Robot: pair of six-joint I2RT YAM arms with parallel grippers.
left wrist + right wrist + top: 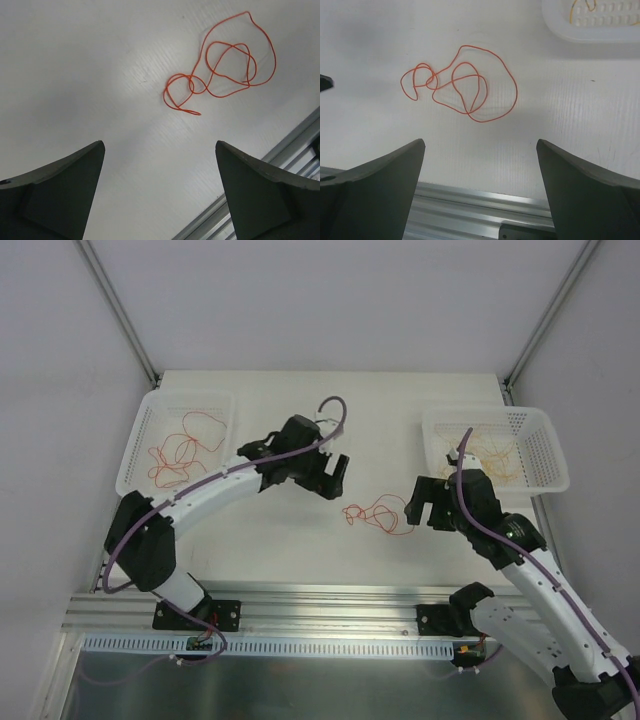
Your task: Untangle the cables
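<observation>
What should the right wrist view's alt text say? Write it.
A thin red-orange cable lies in loose overlapping loops on the white table, untouched, beyond the open right gripper. A white basket corner shows top right, a metal rail below.

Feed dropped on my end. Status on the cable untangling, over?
Jaws wide on left gripper and right gripper, both empty. Red-orange cable loose on the table between them, looped over itself. Nothing in the way.

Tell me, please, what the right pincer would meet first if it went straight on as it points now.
Probably the looped red cable on the table, centred ahead of the right pincer; depth is unclear.
</observation>
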